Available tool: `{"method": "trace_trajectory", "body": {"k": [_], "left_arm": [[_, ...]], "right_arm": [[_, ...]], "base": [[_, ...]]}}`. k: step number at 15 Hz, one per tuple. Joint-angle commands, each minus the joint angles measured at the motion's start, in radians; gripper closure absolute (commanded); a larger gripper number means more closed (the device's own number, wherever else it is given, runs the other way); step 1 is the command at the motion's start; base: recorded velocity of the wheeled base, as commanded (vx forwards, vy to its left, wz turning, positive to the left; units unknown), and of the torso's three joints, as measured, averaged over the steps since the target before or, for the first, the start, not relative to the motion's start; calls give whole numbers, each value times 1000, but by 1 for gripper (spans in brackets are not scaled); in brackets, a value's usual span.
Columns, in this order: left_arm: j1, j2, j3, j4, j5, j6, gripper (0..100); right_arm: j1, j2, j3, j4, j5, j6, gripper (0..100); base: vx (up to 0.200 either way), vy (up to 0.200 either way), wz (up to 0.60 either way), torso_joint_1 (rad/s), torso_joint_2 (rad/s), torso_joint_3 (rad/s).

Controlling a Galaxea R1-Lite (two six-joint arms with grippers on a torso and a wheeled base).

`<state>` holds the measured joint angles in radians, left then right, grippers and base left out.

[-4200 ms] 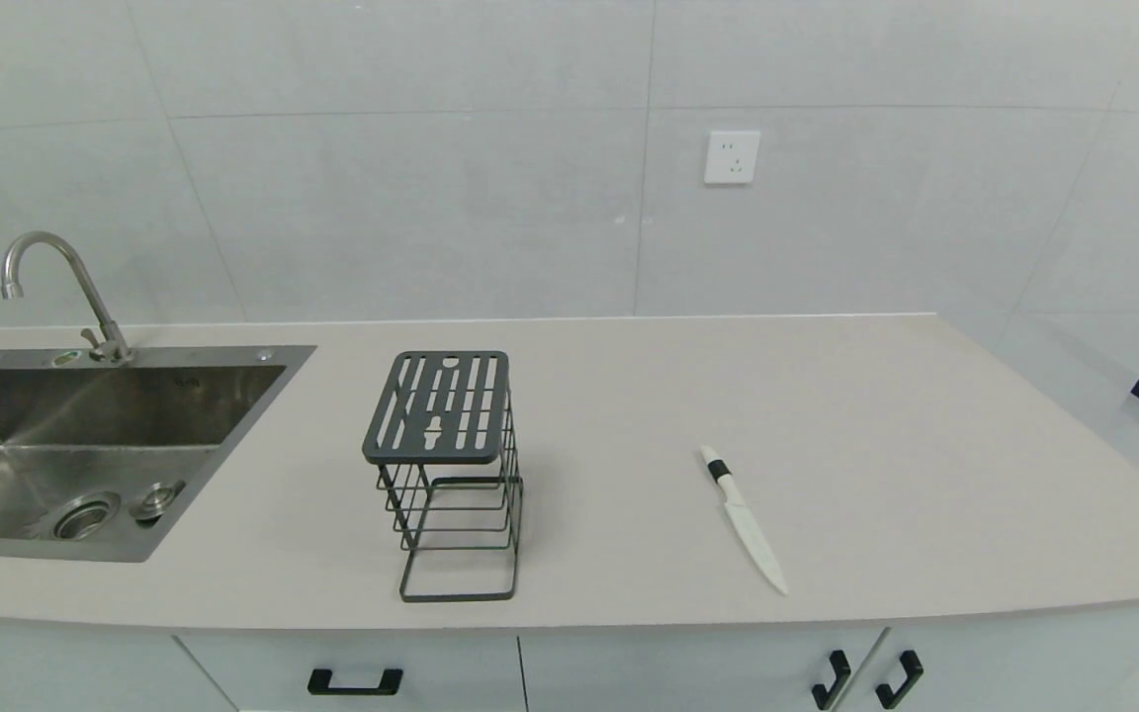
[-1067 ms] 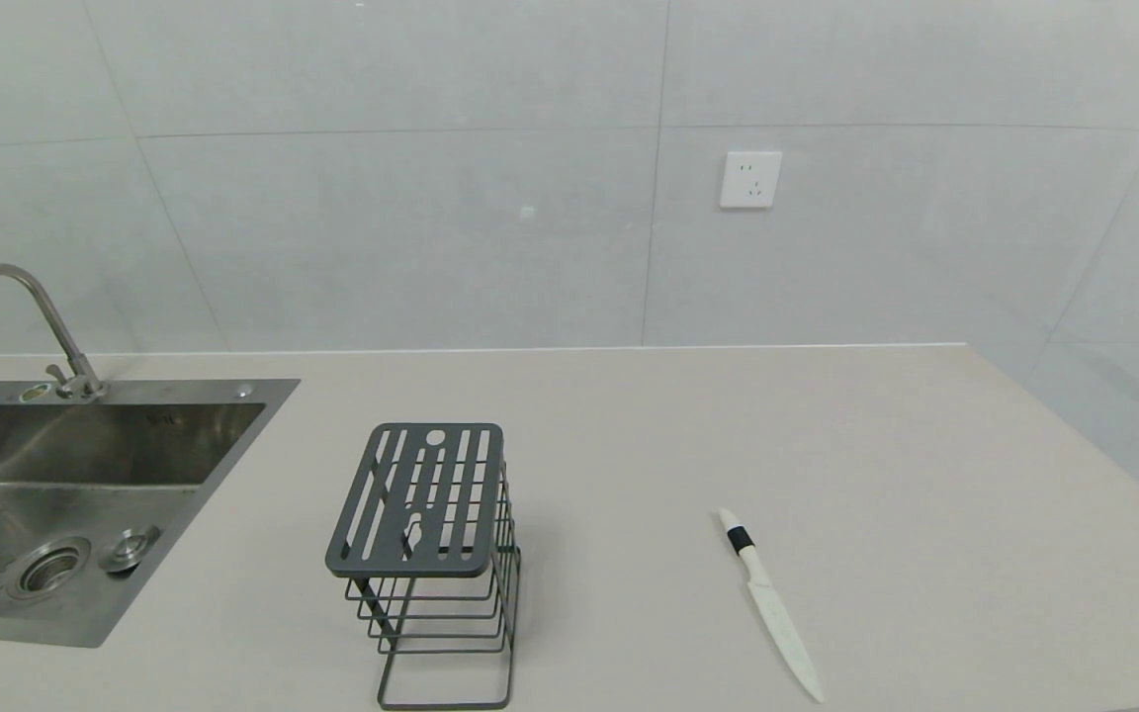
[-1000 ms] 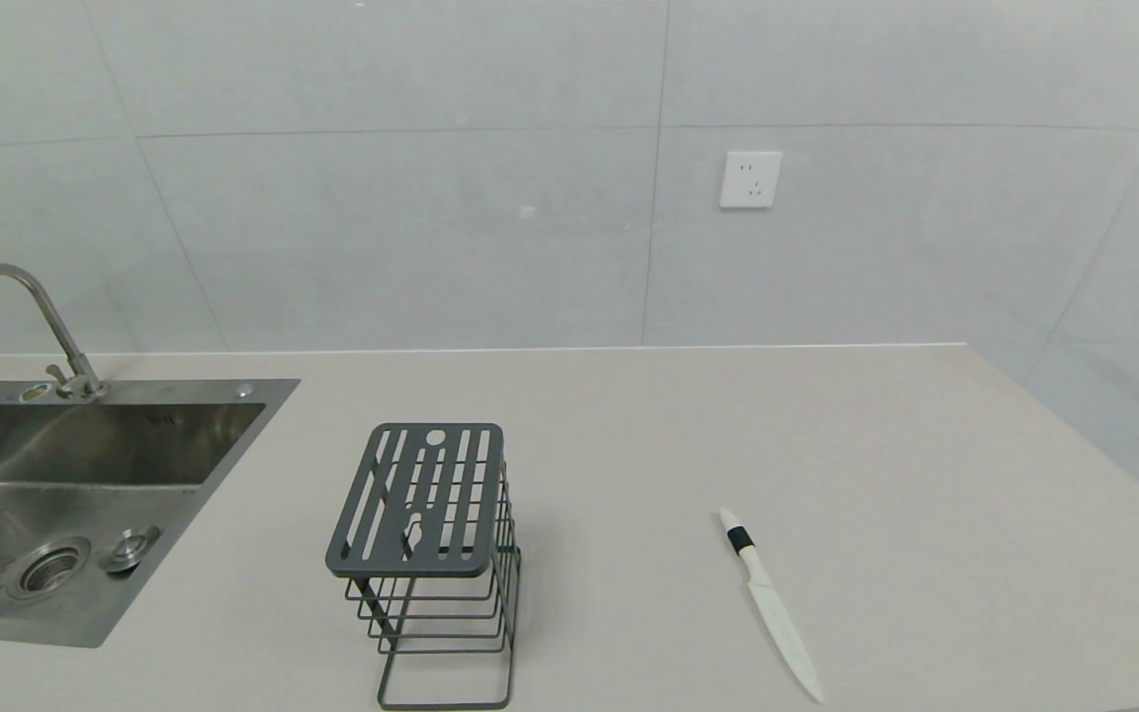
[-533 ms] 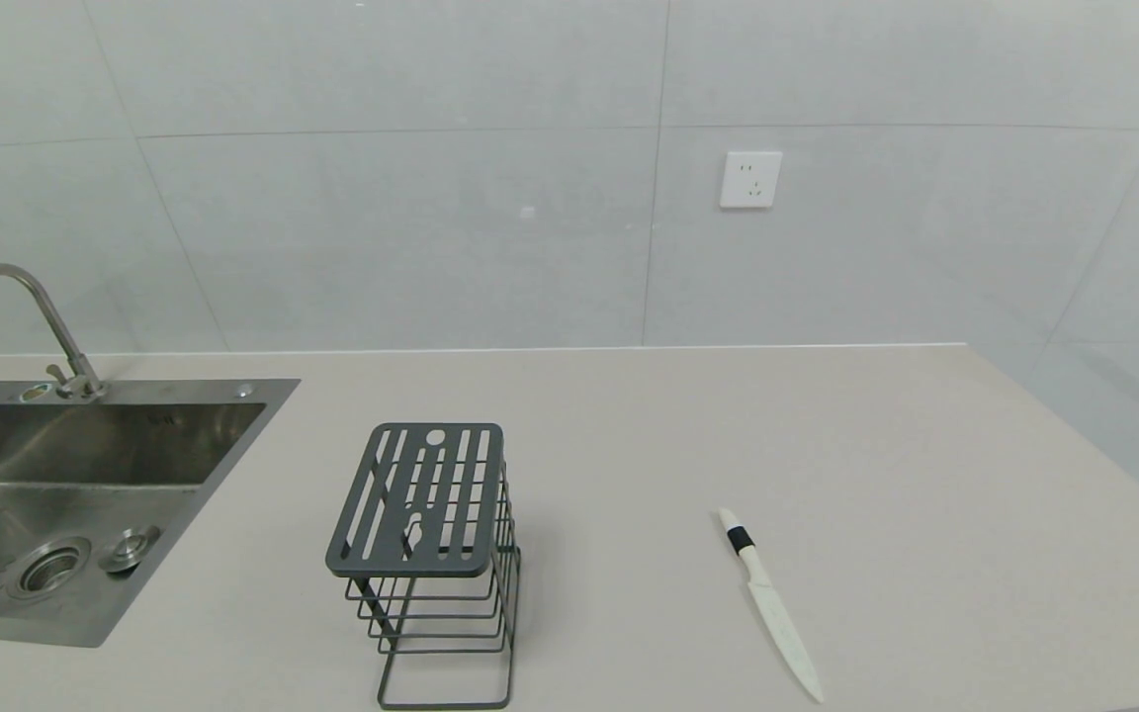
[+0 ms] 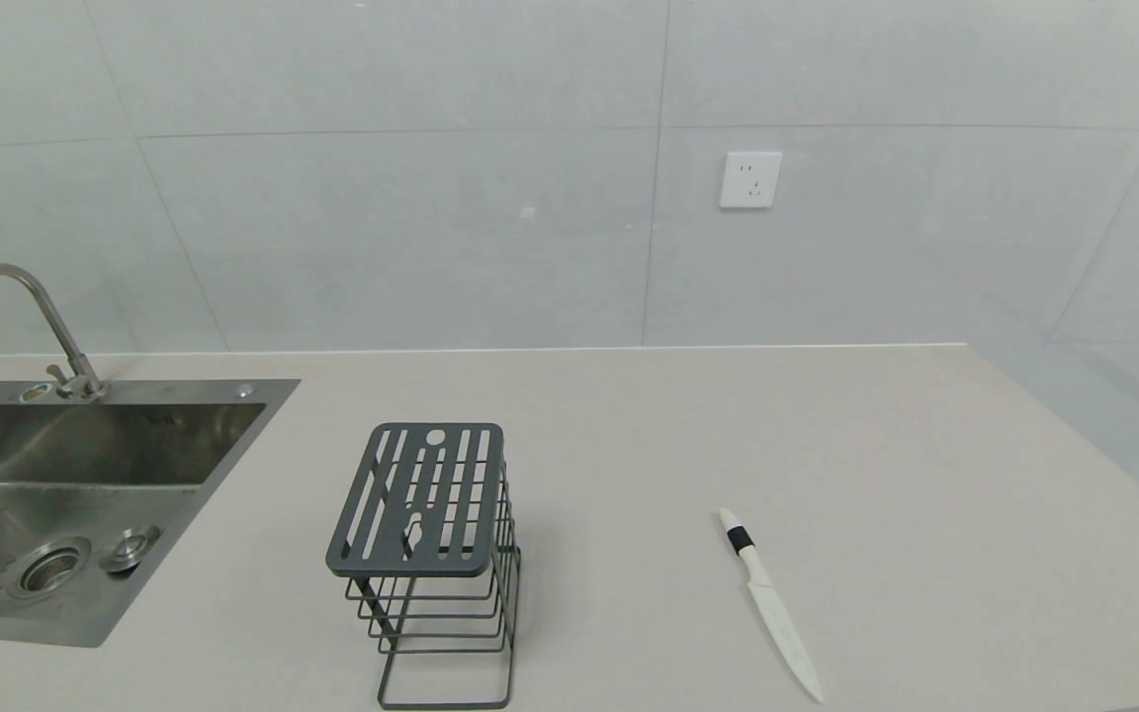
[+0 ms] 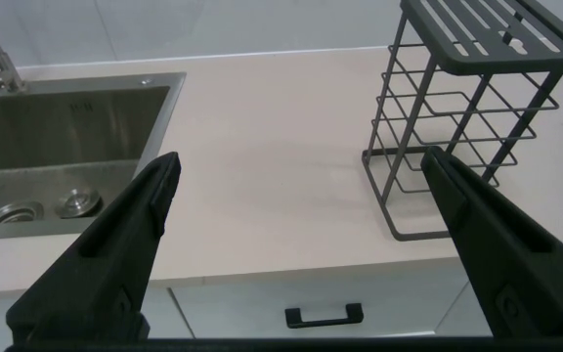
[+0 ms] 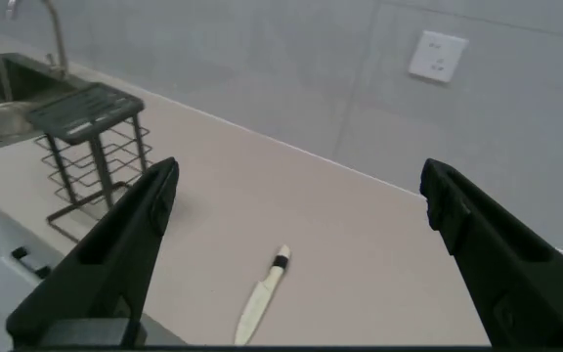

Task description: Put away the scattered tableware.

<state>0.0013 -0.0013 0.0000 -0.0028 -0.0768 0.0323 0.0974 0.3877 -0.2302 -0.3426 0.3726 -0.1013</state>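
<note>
A white knife [image 5: 769, 601] with a black band on its handle lies flat on the counter at the front right, blade toward the front edge; it also shows in the right wrist view as the knife [image 7: 263, 296]. A dark wire knife rack [image 5: 426, 554] with a slotted top stands left of it near the front edge, also seen as the rack [image 6: 472, 108] and the rack [image 7: 91, 147]. My left gripper [image 6: 296, 191] is open before the counter's front edge, between sink and rack. My right gripper [image 7: 296, 205] is open, above and short of the knife.
A steel sink [image 5: 65, 485] with a curved tap [image 5: 21, 321] is set into the counter at the left. A wall socket [image 5: 750, 179] sits on the tiled wall behind. Cabinet fronts with a black handle [image 6: 323, 315] run below the counter edge.
Since 4.2 s ago the head view has shifted closer and higher over the counter. In the last second nothing on the counter has moved.
</note>
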Motion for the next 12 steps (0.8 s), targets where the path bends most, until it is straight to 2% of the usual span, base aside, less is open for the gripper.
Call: {"method": "trace_trajectory", "body": {"k": [1, 5, 9, 12], "left_arm": [[0, 1, 0, 0, 0, 0, 0], [0, 1, 0, 3, 0, -3, 0], [0, 1, 0, 3, 0, -2, 0], [0, 1, 0, 3, 0, -2, 0]], "right_arm": [[134, 312, -106, -1, 34, -23, 0], [278, 516, -301, 51, 28, -25, 0], [430, 763, -328, 63, -17, -120, 0], [472, 918, -316, 65, -41, -117, 0]], "base": [[0, 0, 0, 0, 0, 0], [0, 0, 0, 0, 0, 0], [0, 0, 0, 0, 0, 0], [0, 0, 0, 0, 0, 0]]}}
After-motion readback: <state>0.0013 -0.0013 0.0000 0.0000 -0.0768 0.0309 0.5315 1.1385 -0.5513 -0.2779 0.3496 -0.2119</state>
